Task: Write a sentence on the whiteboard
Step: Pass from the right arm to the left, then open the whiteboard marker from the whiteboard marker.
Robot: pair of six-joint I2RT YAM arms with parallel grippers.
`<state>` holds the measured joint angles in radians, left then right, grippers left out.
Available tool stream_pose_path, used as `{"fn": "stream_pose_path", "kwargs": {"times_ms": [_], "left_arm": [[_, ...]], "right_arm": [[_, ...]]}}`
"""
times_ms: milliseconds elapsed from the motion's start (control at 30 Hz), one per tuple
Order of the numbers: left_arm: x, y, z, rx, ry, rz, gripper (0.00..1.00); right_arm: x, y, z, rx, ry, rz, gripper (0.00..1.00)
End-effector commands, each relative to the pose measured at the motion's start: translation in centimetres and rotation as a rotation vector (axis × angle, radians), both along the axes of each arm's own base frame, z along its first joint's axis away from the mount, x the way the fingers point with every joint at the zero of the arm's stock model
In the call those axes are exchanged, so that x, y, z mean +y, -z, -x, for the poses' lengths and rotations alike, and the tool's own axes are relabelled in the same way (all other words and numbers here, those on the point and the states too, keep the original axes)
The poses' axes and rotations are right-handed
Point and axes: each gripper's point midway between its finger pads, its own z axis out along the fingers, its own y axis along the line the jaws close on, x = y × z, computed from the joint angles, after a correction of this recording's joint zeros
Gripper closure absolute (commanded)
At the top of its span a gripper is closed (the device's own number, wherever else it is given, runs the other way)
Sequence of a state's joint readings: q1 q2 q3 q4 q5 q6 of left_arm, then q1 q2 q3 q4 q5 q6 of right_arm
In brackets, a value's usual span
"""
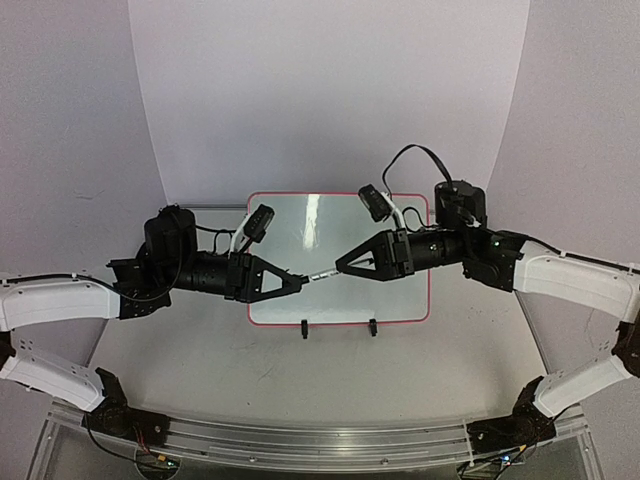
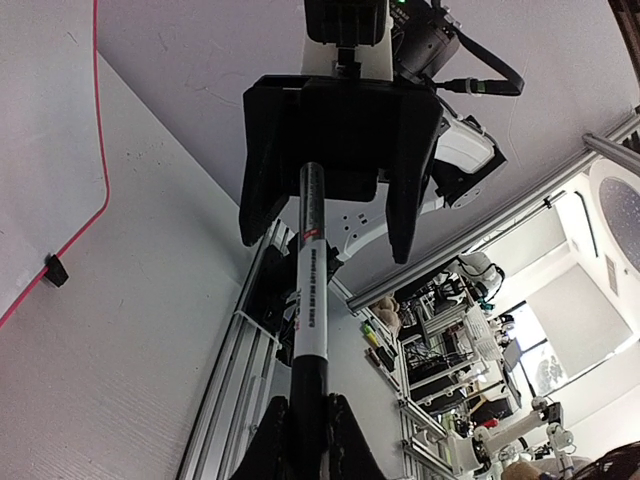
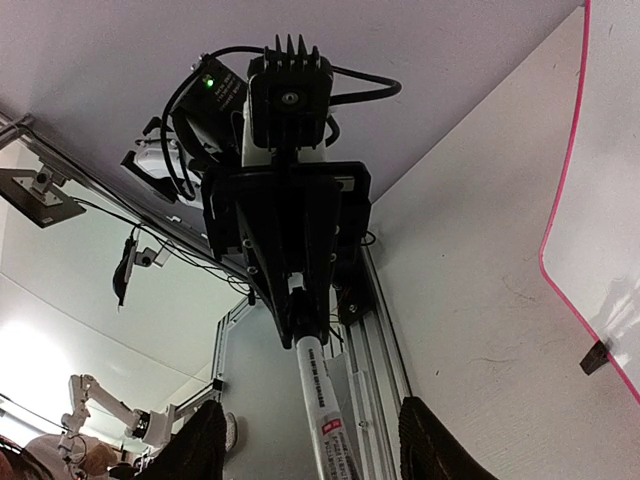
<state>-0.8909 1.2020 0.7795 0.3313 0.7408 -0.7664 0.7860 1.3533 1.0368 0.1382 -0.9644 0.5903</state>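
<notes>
Left end effector (image 2: 308, 435) is clamped tight on a slim marker (image 2: 312, 290) with a white barrel and black ends. Right end effector (image 3: 315, 440) gapes open around it, over the glossy pink-framed whiteboard (image 1: 400, 300).

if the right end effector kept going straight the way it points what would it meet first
The marker, which lies between the open fingers of the right end effector; past that, the left end effector, shut on the marker's other end. Depth is unclear.

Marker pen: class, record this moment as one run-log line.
marker: spans between both grippers | left gripper: shut on marker | right gripper: open around marker's other end | whiteboard: no writing visible
</notes>
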Motion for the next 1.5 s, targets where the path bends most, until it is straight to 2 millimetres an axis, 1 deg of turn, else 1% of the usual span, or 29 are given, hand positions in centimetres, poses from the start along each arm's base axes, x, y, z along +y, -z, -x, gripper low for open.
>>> {"fn": "stream_pose_path", "kwargs": {"times_ms": [0,200,467,767,1033,1267,1367,1467], "left_arm": [[-0.3,-1.8,0.4,-0.011,0.038,0.031,1.00],[-0.5,-1.3,0.2,0.001,0.038,0.019,1.00],[-1.0,-0.9,0.1,0.009,0.050,0.010,1.00],[-0.7,-1.4,-0.1,-0.013,0.022,0.023,1.00],[-0.9,-1.3,-0.2,-0.007,0.029,0.020,1.00],[-1.0,-1.1,-0.1,0.000,0.039,0.018,1.00],[-1.1,-1.0,0.0,0.006,0.043,0.015,1.00],[-1.1,-0.7,0.0,0.011,0.049,0.011,1.00]], "right_arm": [[0.6,-1.4,0.2,-0.026,-0.053,-0.031,0.44],[0.8,-1.4,0.2,-0.020,-0.064,-0.030,0.45],[1.2,-1.2,0.5,-0.009,-0.080,-0.026,0.49],[1.4,-0.9,0.8,0.001,-0.097,-0.022,0.50],[1.6,-0.7,1.2,0.006,-0.116,-0.020,0.52],[1.9,-0.2,1.4,0.014,-0.124,-0.011,0.58],[2.0,-0.2,1.3,0.015,-0.121,-0.009,0.63],[2.0,-0.3,1.4,0.013,-0.123,-0.011,0.70]]}}
